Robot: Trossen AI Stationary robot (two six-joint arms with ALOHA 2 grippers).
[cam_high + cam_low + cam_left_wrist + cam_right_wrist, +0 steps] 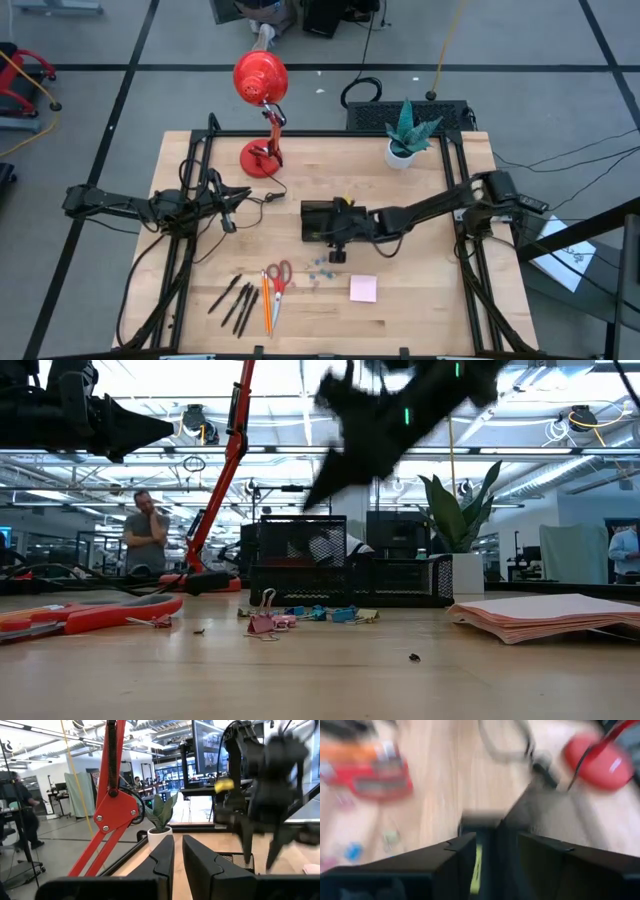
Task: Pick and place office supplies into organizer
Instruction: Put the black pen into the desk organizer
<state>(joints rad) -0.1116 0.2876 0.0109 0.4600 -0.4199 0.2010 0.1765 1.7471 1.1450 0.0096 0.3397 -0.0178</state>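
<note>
Pale butcher-block wood forms the table (420,300), the largest thing in view, with both dark arms reaching in over it. A red desk lamp (262,85) stands beyond the right pincer, toward the table's far edge, and a potted plant (406,135) sits farther off to that pincer's outer side.

Directly beneath the right pincer (337,252) lies the organizer (322,221), a small black tray near the table's middle, with the arm stretched across it. Its dark fingers (455,862) stand apart with a gap between them, and a small yellow piece (477,865) shows in that gap in the right wrist view; whether it is gripped or lying loose cannot be told from the blurred picture.

Just on the near side of that pincer, a scatter of tiny blue clips (320,270) rests on the wood. The pink sticky-note pad (363,289) lies a little farther toward the table's front edge, apart from the clips. To the pincer's inner side, near the front edge, the red-handled scissors (278,277) lie beside the orange pencils (266,305), with the black pens (236,301) fanned out just past them.

The left pincer (232,207) hangs well apart from the organizer, near the lamp's base, its fingers (165,857) drawn almost together on nothing.
</note>
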